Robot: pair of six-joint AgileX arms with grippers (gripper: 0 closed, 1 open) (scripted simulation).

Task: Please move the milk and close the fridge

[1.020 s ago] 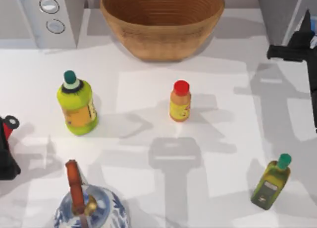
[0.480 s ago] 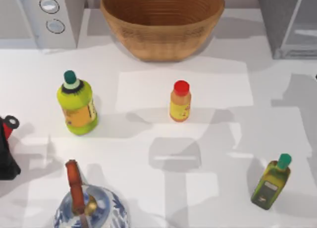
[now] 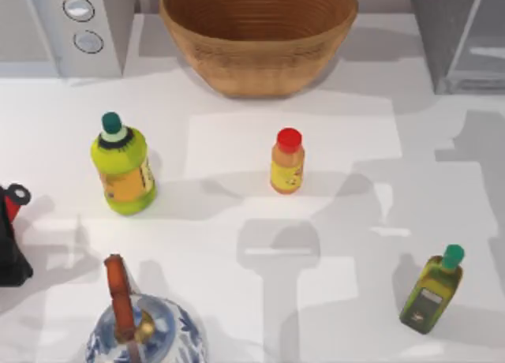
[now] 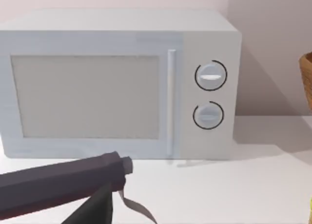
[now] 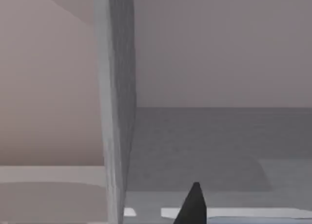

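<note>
Grey fridge (image 3: 461, 35) at the far-right edge — both claws' states unreadable.

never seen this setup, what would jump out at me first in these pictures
The big woven basket at the back middle of the table draws the eye first, with the red-capped orange bottle standing alone in front of it. On the left, a yellow-green bottle stands ahead of the microwave with two round knobs. The grey fridge fills the back right corner.
</note>
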